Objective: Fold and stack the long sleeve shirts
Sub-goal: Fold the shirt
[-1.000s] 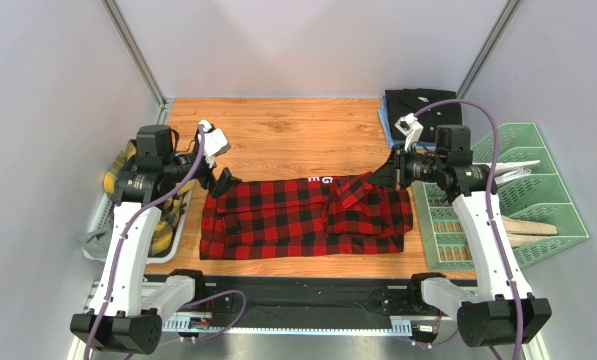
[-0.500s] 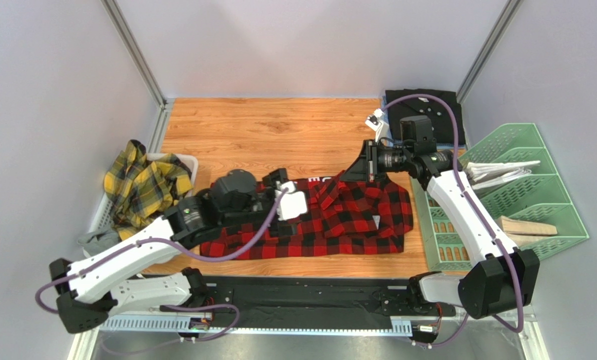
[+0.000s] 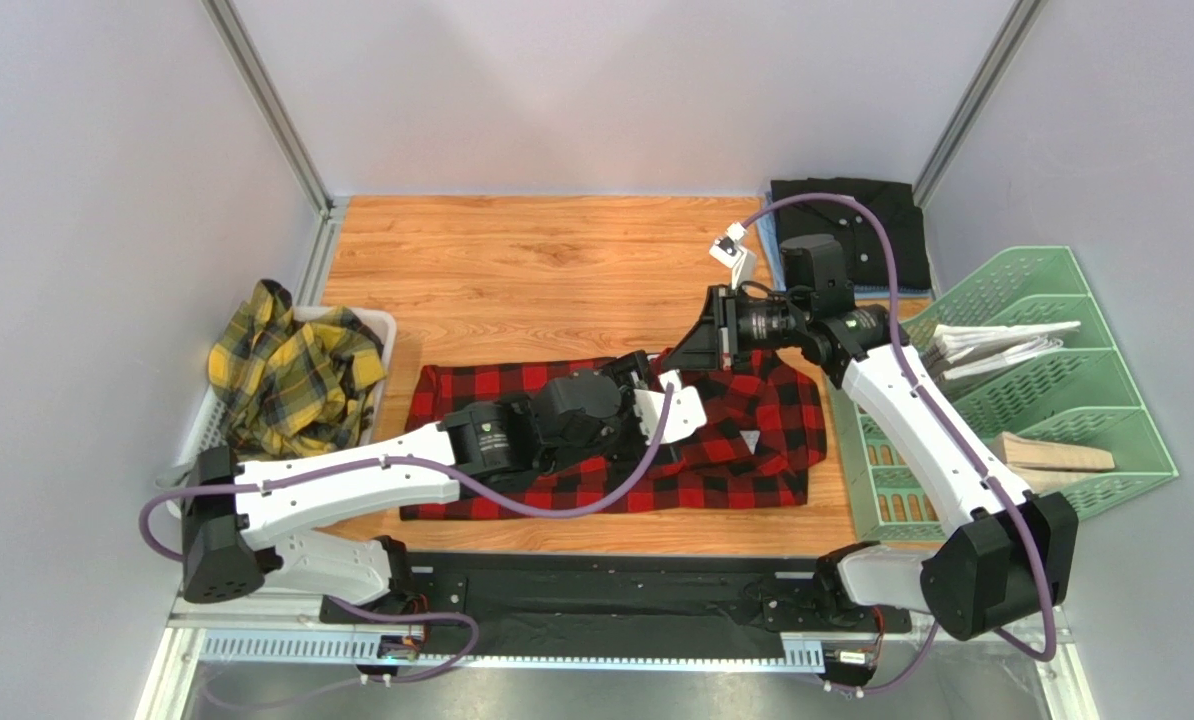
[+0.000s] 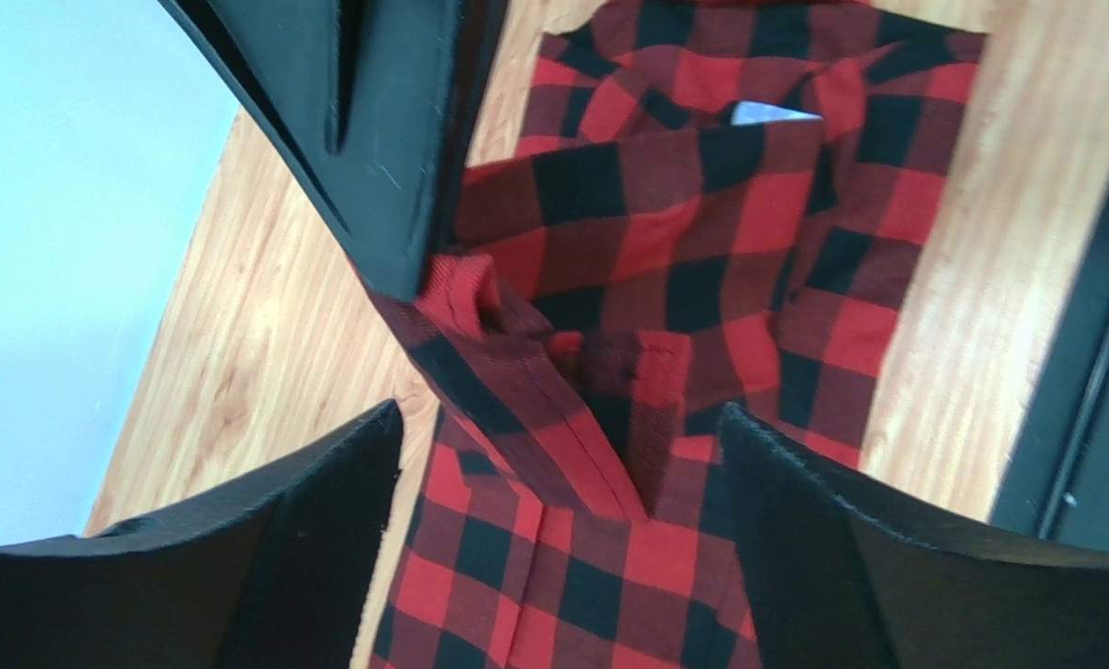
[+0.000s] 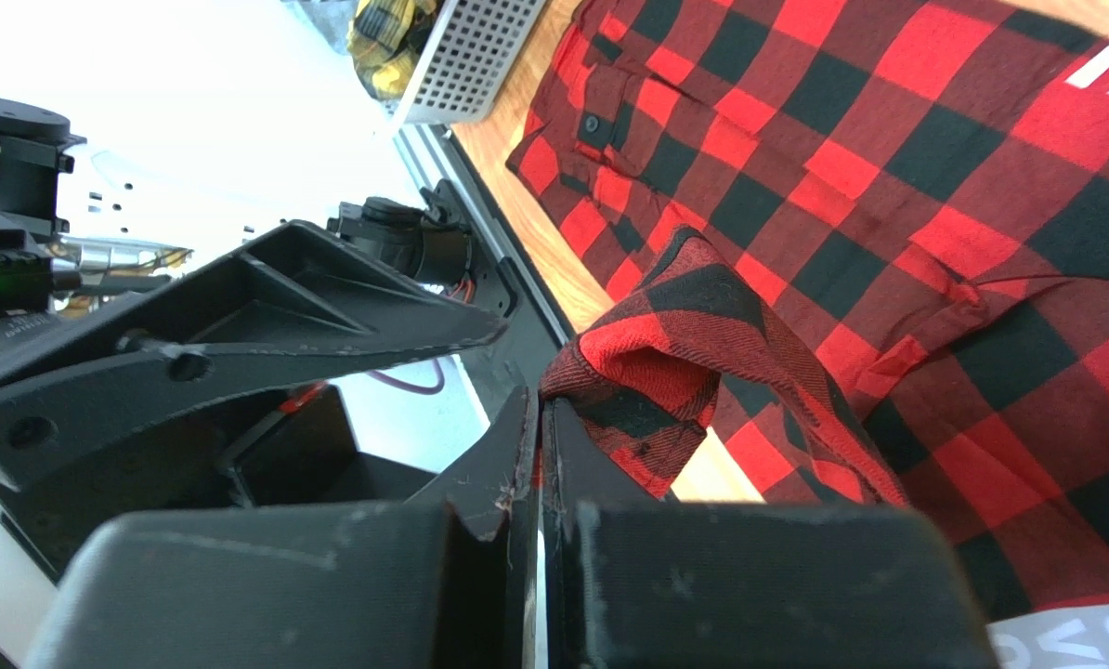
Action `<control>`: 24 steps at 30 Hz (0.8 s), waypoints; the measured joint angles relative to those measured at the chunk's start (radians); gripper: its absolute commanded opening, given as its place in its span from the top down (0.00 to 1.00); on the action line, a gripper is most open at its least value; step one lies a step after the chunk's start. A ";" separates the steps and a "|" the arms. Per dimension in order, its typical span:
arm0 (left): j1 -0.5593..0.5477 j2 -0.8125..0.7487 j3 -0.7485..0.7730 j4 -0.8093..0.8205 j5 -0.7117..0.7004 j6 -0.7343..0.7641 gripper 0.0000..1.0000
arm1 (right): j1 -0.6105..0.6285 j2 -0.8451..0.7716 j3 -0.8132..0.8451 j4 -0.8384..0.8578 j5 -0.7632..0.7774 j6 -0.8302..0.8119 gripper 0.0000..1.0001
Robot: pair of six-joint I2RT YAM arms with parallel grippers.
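Clutter sits at both sides: left, a white basket [image 3: 381, 321] holds the yellow plaid shirt [image 3: 280, 383]; right, a green rack [image 3: 1069, 375]; far right corner, the folded black shirt [image 3: 851, 210]. Near the front edge lies the red-and-black check shirt [image 3: 776, 435]. The right arm [image 3: 889, 390] has its jaws clamped on the shirt's raised fold, and the left arm [image 3: 363, 473] holds its jaws apart just beside. Open wood of the counter [image 3: 558, 270] stretches beyond to grey walls [image 3: 633, 90].

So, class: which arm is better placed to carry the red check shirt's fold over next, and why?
Right, probably. The right gripper is shut on a raised pinch of the red check shirt, while the left gripper stands open above the cloth, holding nothing.
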 measured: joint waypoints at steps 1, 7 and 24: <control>0.000 0.012 0.000 0.012 -0.016 -0.002 0.24 | 0.004 0.000 -0.002 0.002 0.000 0.004 1.00; 0.001 0.064 0.000 0.081 -0.109 -0.017 0.83 | 0.017 -0.006 -0.003 0.016 0.000 0.011 1.00; 0.367 -0.140 -0.076 -0.159 0.353 -0.398 1.00 | -0.054 -0.003 0.100 -0.122 0.057 -0.173 0.43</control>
